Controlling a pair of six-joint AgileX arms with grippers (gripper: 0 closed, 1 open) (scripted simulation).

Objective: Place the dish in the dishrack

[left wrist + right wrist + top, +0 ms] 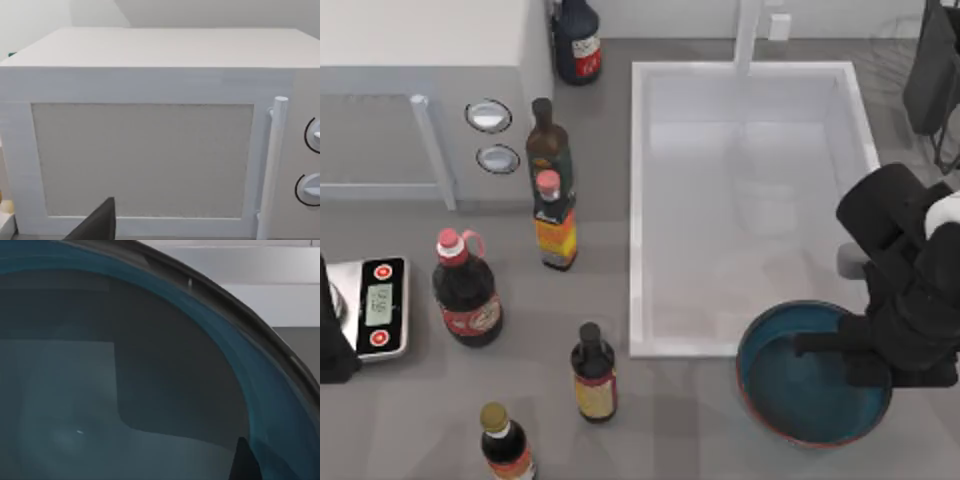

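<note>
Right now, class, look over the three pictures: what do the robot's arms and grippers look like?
The right arm is matte black, built of chunky, rounded blocky segments, with a white patch near its wrist and a slim black finger reaching out. The left arm is a matching black block at the table's left edge. No cables or markings are visible.

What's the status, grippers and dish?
Right tool over the dish, at its right rim. Left arm parked by the scale. Dishrack far right, not yet loaded.
</note>
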